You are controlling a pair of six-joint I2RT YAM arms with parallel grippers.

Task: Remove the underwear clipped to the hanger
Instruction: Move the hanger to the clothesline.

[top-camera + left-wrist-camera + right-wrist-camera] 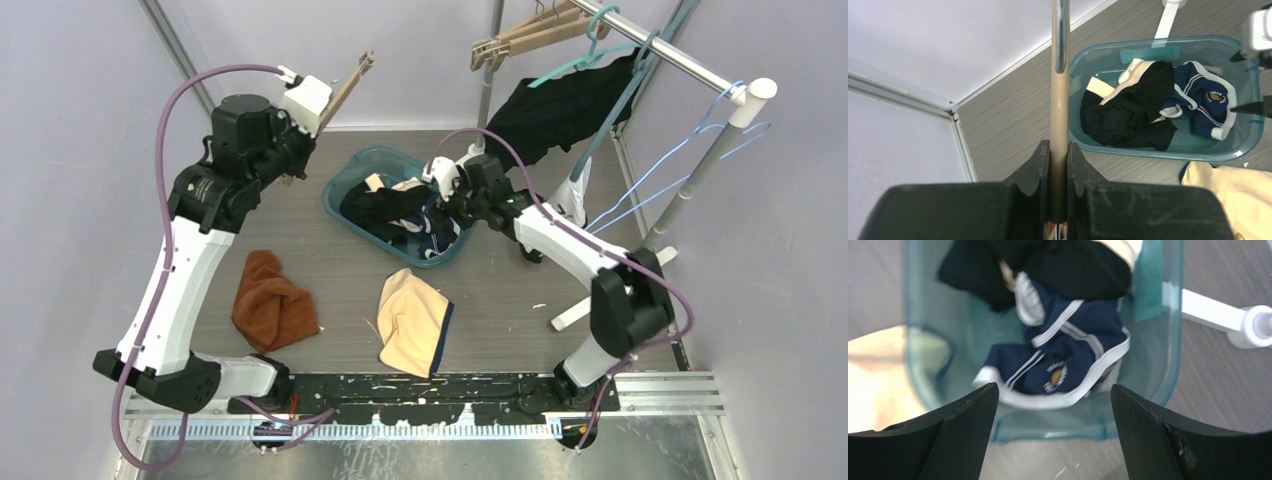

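Observation:
My left gripper (323,115) is raised at the back left and shut on the tan bar of a wooden hanger (352,80). In the left wrist view the hanger (1060,100) runs straight up between my fingers (1038,160), and no cloth hangs on its visible part. Navy underwear with white trim (1068,350) lies in the teal basin (1168,340), beside a black garment (1128,110). My right gripper (1054,395) is wide open and empty, above the basin's right end. From above, the right gripper (440,195) hovers over the basin (345,180).
A brown cloth (270,300) and a cream garment (415,320) lie on the floor in front of the basin. A clothes rack (690,60) at the back right carries wooden hangers (530,35), a black garment (560,110) and blue wire hangers (680,160).

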